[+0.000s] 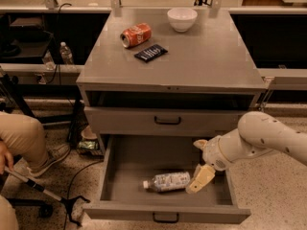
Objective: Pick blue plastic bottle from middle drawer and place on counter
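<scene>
Spread wide, the cream two-finger gripper (194, 166) on the white arm (268, 138) hangs inside the pulled-out wide grey metal drawer (120, 176), toward its 3 o'clock side. Its lower finger (201, 178) is just beside the base of the small clear plastic bottle with a pale blue-white label (166, 181), which lies ungripped on its side at the gripper's 8 o'clock, white cap pointing to 9 o'clock. At 12 o'clock, above a closed grey drawer (124, 121), the flat matte grey counter (211, 61) carries a red-orange soda can (135, 35) on its side, a black flat packet (150, 52) at the can's 5 o'clock, and a white bowl (182, 19).
</scene>
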`<state>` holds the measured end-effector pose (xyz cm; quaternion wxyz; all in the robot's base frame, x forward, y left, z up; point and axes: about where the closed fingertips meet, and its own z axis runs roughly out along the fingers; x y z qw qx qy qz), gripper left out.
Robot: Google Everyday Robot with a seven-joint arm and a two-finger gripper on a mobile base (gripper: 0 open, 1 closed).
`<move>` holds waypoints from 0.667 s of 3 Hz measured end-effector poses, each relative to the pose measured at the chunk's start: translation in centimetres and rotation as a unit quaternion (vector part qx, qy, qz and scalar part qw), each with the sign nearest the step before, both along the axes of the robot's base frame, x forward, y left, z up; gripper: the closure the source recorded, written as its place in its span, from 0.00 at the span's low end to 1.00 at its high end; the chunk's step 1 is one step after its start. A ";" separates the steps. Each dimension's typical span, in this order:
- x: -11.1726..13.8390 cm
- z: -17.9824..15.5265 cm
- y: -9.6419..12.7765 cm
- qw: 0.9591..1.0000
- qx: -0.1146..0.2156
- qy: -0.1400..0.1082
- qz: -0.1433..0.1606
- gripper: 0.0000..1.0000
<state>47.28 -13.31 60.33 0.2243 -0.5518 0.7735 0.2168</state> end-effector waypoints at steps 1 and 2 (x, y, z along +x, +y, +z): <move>1.0 -3.2 1.4 0.999 0.034 -0.013 0.014 0.00; 2.2 -6.7 3.1 0.996 0.077 -0.031 0.035 0.00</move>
